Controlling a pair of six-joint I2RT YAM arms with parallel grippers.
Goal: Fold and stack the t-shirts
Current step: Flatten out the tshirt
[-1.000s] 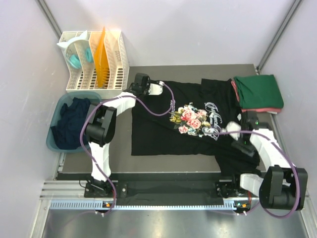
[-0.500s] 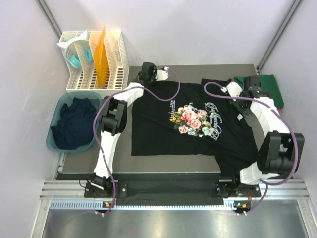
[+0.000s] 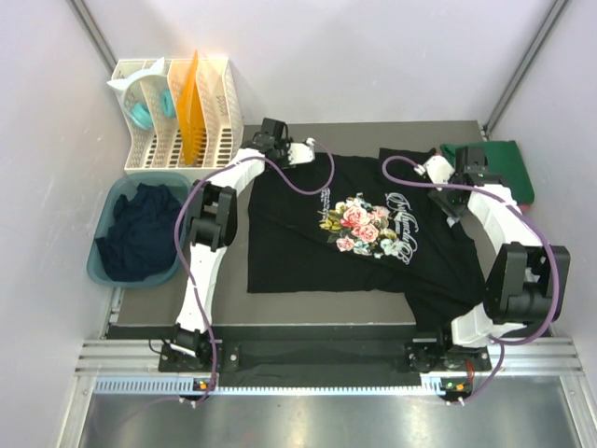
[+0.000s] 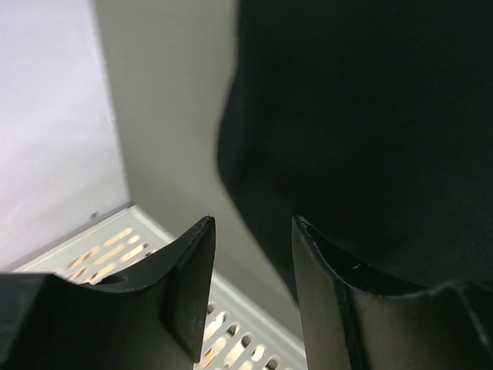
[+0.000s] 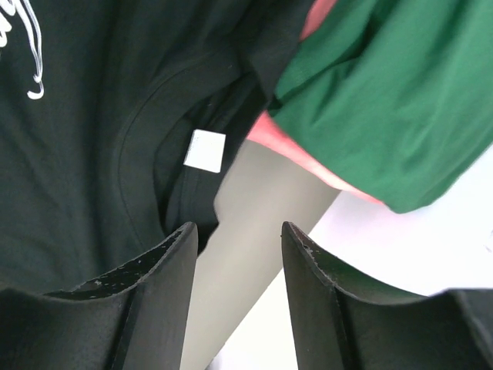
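Note:
A black t-shirt [image 3: 354, 229] with a rose-and-white chest print lies spread flat on the grey mat [image 3: 224, 303]. My left gripper [image 3: 268, 140] is open and empty at the shirt's far left corner. In the left wrist view [image 4: 253, 231] its fingers straddle the black cloth edge [image 4: 362, 131]. My right gripper [image 3: 464, 170] is open and empty at the shirt's collar. In the right wrist view [image 5: 237, 231] it hangs over bare mat beside the collar's white label [image 5: 205, 150]. A folded green shirt [image 3: 508, 166] lies on a pinkish-red one [image 5: 296, 146] just right of it.
A white slotted rack [image 3: 177, 117] stands at the back left, close to my left gripper, and shows in the left wrist view [image 4: 231, 324]. A teal tub [image 3: 104, 266] holding a navy shirt [image 3: 140, 233] sits at the left. Walls close in on both sides.
My right arm has swung from the front right up to the shirt's collar beside the green stack. My left gripper has shifted slightly along the shirt's far left corner.

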